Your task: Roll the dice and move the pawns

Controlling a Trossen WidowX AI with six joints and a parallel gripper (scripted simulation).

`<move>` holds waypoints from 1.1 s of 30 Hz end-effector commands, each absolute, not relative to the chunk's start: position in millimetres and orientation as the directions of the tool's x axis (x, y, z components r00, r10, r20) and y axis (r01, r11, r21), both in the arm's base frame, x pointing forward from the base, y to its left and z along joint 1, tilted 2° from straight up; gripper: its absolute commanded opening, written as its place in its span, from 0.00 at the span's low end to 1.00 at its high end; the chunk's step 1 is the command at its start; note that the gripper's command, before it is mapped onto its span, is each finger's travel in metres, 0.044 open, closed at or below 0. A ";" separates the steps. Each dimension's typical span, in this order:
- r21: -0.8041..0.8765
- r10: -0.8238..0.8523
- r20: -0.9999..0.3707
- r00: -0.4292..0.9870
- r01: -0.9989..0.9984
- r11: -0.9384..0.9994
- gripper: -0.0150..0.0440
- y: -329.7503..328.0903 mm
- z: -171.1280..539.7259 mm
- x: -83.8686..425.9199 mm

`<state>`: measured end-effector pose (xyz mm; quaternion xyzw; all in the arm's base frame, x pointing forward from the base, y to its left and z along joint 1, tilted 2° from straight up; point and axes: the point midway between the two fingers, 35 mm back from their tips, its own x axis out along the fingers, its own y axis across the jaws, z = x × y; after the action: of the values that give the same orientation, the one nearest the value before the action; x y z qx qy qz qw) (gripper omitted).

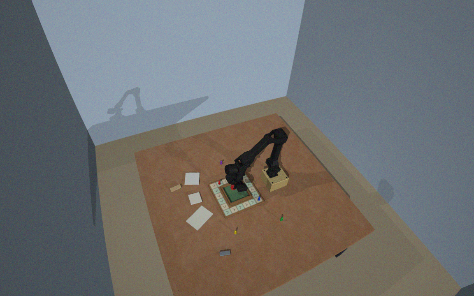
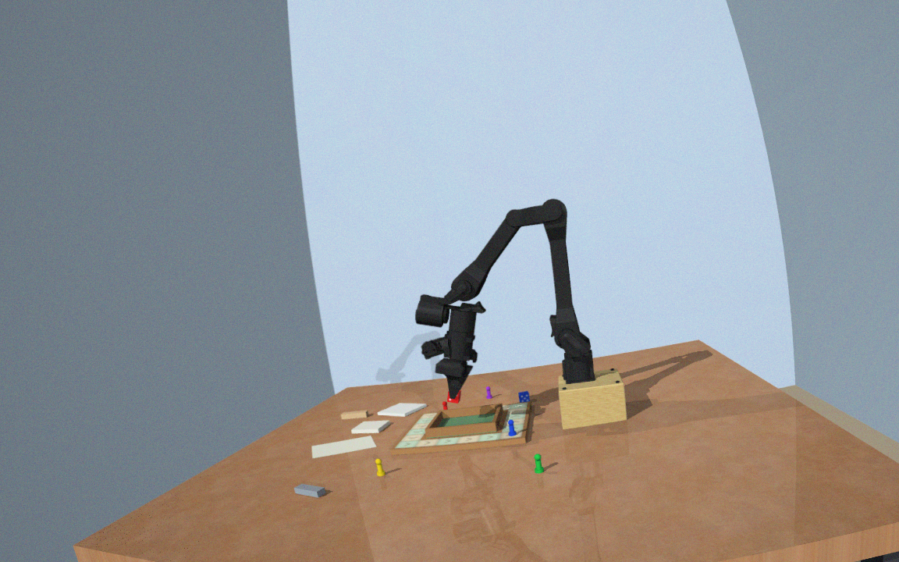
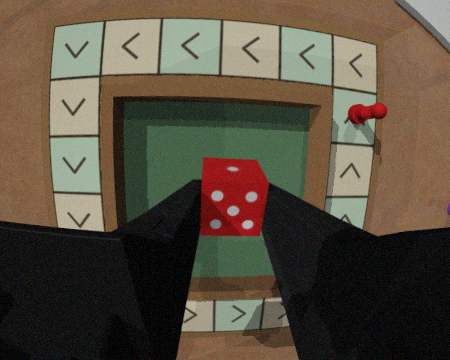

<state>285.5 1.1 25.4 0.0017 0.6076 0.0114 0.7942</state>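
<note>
The gripper [image 1: 233,188] [image 2: 453,397] [image 3: 229,190] grips the red die [image 1: 232,186] [image 2: 453,400] [image 3: 231,210] above the tray [image 1: 250,197] [image 2: 463,428] [image 3: 210,86]. Best centre it clear of the walls, then open cleanly so it tumbles inside. Farther back, the blue die [image 2: 524,396] waits on the table [image 1: 286,250] [image 2: 648,489] [image 3: 415,165]

The tray's raised walls [image 1: 250,199] [image 2: 463,428] [image 3: 217,86] bar sideways passage; above stands open.

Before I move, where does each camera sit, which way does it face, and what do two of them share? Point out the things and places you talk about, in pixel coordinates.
Top: high above the table, looking down at an angle; whole black arm [image 1: 255,150] shows.
Exterior: off to one side, looking across the wooden table [image 2: 683,481]; whole arm.
Wrist: on the arm, looking past the black gripper [image 3: 232,200] into the green-floored tray [image 3: 321,165]; only fingers show.
Top and exterior share the blue pawn [image 1: 259,197] [image 2: 511,428].
</note>
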 end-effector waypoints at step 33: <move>0.019 0.023 -0.669 0.743 -0.014 1.000 0.25 2.4 63.4 251.7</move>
<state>259.9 2.2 59.6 0.0039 0.3559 0.0108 0.9344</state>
